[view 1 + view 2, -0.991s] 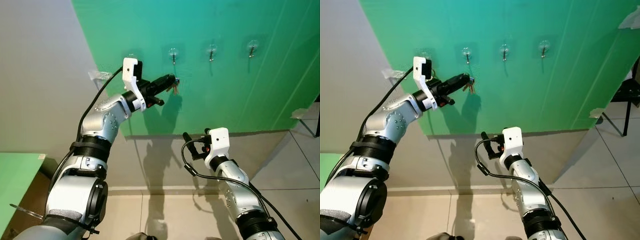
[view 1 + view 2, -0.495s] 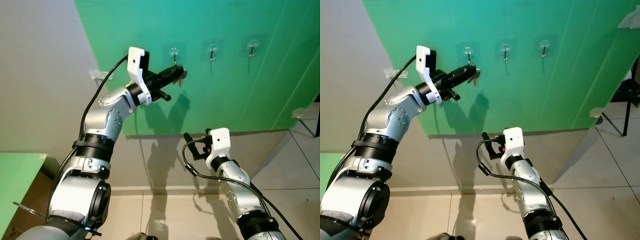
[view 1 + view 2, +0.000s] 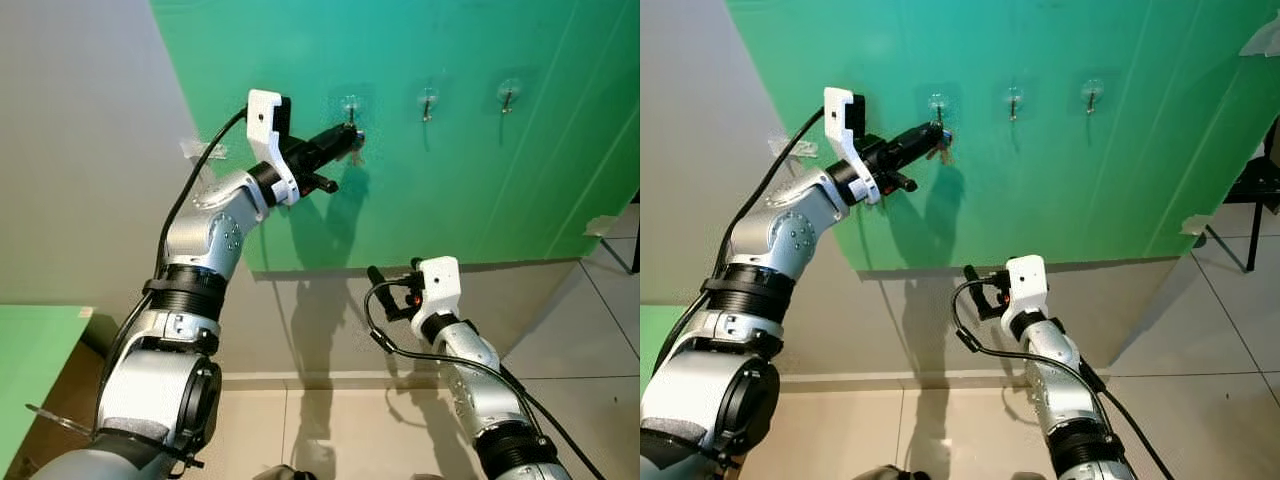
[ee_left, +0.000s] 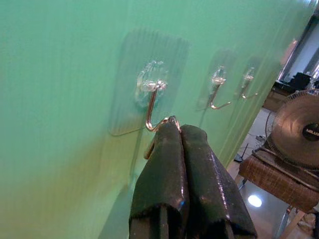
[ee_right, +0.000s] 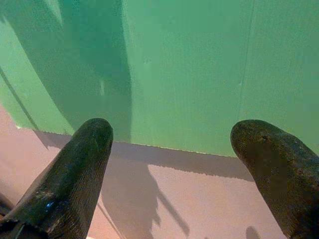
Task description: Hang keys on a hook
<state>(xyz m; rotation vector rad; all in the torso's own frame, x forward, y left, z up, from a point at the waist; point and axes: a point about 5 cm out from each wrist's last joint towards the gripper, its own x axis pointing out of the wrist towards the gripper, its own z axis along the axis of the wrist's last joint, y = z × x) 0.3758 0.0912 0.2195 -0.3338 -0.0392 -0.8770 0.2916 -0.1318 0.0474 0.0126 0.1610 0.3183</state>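
1. Up near the top centre of the left eye view, the left gripper (image 3: pixel 350 140) has its two black fingers (image 4: pixel 162 164) pressed together, pinching the keys (image 3: pixel 943 150); a little of the bunch hangs just below the tips against the green panel (image 3: pixel 470 190).
2. Seen from the left wrist view, the fingertips sit right at the curled end of the second hook (image 4: pixel 152 107), and a thin ring of metal shows between the tips and the hook's bend. Whether that ring is over the hook or just touching it cannot be told.
3. That hook is a bent wire on a clear sticky pad; it is the second from the left of a row, with a third hook (image 3: pixel 427 102) and a fourth hook (image 3: pixel 508 94) further right along the top of the panel.
4. Reaching up from the lower left of the frame, the left arm (image 3: pixel 215 235) is bent at the elbow, with a black cable looping to its white wrist camera (image 3: pixel 265 115).
5. Lower down, just right of centre, the right gripper (image 3: pixel 385 285) is held low in front of the grey wall (image 3: pixel 90 160), well apart from the hooks. Its fingers (image 5: pixel 75 164) are spread wide, holding nothing.
6. Below, beige floor tiles (image 3: pixel 350 440) fill the bottom of the frame, and a green surface (image 3: pixel 30 370) shows at the lower left corner.
7. At the right edge of the left wrist view stands a fan (image 4: pixel 299 132).
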